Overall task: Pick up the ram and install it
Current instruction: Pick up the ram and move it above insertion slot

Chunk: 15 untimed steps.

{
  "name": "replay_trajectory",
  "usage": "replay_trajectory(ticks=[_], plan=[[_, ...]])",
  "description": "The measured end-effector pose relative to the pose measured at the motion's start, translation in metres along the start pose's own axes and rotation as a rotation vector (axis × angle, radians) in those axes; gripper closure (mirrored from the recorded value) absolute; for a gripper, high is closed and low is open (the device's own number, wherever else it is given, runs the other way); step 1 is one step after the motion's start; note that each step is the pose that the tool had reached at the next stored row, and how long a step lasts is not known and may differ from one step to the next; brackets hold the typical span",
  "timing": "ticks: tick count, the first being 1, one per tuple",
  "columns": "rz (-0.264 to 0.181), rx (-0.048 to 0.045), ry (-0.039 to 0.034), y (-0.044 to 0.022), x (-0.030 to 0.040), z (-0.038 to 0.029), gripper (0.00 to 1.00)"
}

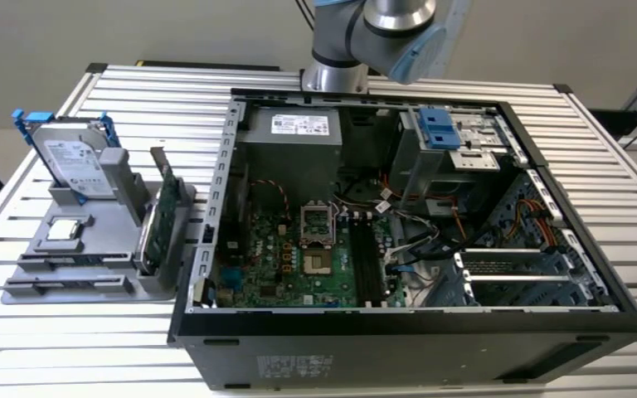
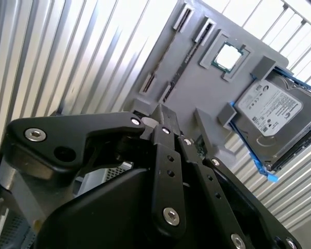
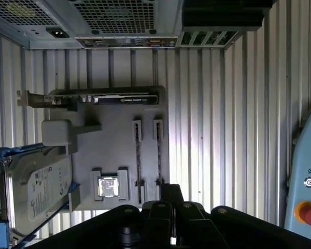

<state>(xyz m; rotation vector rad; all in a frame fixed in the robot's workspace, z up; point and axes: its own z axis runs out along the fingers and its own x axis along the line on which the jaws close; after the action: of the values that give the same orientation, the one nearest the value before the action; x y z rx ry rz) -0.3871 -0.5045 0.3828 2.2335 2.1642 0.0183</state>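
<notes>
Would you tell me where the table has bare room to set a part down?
Bare slats of the table lie between the grey tray and the near edge, at the exterior view's left, and behind the hard drive. A narrower strip runs along the computer case on the exterior view's right. The tray and the case interior are crowded.

An open computer case (image 1: pixel 385 348) lay on the slatted bench (image 1: pixel 75 348). Toward its edge at the exterior view's left, a grey holder (image 1: pixel 47 278) carried an upright hard drive (image 1: pixel 73 157), a processor (image 1: pixel 64 230) and an expansion card (image 1: pixel 155 232).
</notes>
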Motion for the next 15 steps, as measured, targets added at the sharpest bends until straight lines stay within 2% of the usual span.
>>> replay_trajectory(ticks=[9,15], plan=[[0.0,-0.0004,0.0132,0.0,0.0001,0.0003,1.0],[0.0,-0.0004,0.0138,0.0,0.0,0.0003,1.0]])
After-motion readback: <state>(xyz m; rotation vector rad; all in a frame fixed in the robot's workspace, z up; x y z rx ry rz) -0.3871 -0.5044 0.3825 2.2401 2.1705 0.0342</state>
